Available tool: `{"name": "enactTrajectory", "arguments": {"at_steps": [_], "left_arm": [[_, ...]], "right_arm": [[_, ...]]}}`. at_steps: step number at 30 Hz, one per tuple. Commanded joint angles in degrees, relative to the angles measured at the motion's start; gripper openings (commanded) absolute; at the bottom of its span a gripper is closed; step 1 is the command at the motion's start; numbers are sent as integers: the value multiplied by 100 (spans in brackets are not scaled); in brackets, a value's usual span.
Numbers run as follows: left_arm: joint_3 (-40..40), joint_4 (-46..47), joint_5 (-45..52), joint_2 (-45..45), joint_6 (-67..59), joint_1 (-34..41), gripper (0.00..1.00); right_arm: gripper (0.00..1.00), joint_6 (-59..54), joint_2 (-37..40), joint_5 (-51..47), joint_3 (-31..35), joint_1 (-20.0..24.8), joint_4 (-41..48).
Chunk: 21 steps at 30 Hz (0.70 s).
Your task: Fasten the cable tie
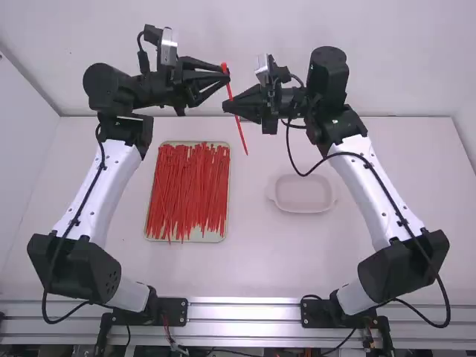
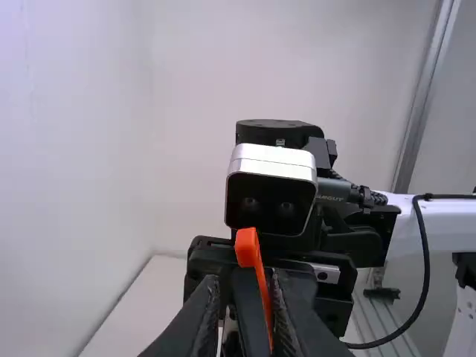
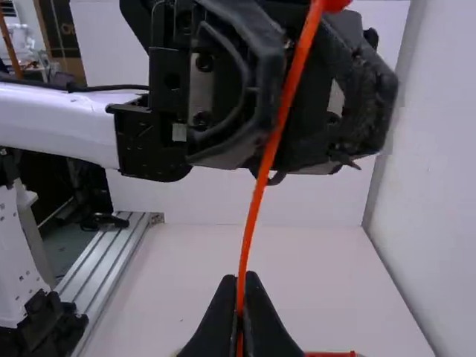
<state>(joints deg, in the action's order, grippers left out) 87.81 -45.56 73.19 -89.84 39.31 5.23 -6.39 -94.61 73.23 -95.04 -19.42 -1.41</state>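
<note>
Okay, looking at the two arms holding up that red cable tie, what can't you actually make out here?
- Head slot of the cable tie: too small in the high view, and no opening can be seen in the left wrist view.
- The tie's tail end: in the right wrist view it is cut off by the bottom edge, behind the right claw.
- How many spare ties lie on the tray: they overlap and are too small to count in the high view.
</note>
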Motion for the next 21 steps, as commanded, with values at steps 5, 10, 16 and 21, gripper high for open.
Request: {"name": "enactTrajectory", "arguments": {"at_steps": [5,10,16,21], "left_arm": [[153,-33,-61,59,-166,271,20],[155,-33,-79,59,-151,232,2],[155,-74,-66,59,-116,177,19],[155,-221,-61,59,118,46,22]], "right_arm": [[0,173,-33,-24,-164,22,-144],[0,166,-33,-20,-164,28,-138],[0,173,-33,2,-164,28,-136],[0,168,-33,0,-164,28,-127]]}}
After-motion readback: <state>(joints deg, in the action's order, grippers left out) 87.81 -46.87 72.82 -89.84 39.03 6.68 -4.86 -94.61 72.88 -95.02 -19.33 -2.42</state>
